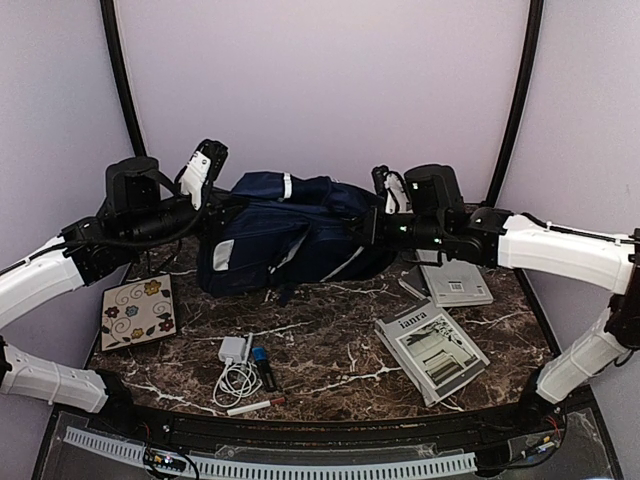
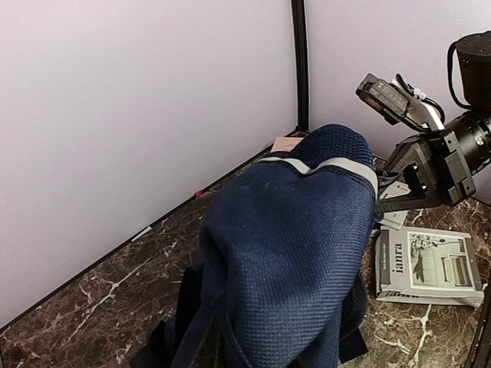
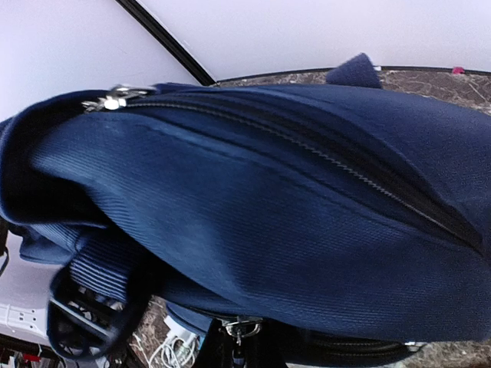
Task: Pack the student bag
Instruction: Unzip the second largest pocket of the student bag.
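A marble table [image 1: 330, 375] has a navy bag [image 1: 290, 235] lying on its side at back centre, between two arms. The left gripper [image 1: 213, 205] is closed at the bag's left end and the right gripper [image 1: 374, 232] at its right end. Each seems to pinch fabric, probably to hold the bag steady for opening. Still unpacked in front are a magazine [image 1: 432, 350], booklet [image 1: 455, 283], floral card [image 1: 138, 312], charger [image 1: 236, 352] and pen [image 1: 255, 406].

Bright even light, R-wrist blur
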`<state>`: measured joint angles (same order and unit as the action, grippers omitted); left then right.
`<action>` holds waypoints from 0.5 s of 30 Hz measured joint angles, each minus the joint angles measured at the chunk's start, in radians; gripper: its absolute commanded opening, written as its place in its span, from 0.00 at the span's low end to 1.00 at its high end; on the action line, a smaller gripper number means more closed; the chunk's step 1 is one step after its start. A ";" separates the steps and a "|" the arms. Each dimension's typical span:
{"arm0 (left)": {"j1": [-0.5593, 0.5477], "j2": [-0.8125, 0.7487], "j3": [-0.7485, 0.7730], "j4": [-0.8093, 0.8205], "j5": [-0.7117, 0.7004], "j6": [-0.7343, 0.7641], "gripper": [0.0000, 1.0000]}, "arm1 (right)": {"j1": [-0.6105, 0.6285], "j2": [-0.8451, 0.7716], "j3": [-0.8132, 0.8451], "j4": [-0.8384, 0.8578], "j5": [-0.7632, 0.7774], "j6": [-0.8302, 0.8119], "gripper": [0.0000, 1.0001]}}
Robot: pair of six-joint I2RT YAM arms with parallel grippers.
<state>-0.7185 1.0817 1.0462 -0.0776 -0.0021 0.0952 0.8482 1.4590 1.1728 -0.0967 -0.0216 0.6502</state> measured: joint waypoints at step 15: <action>0.000 0.062 0.255 -0.268 -0.100 0.078 0.00 | -0.117 -0.173 -0.107 -0.195 -0.248 -0.260 0.00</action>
<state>-0.7181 1.1439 1.3010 -0.3458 -0.1020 0.1730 0.7307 1.2858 1.0657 -0.2920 -0.2699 0.3901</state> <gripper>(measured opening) 0.128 0.025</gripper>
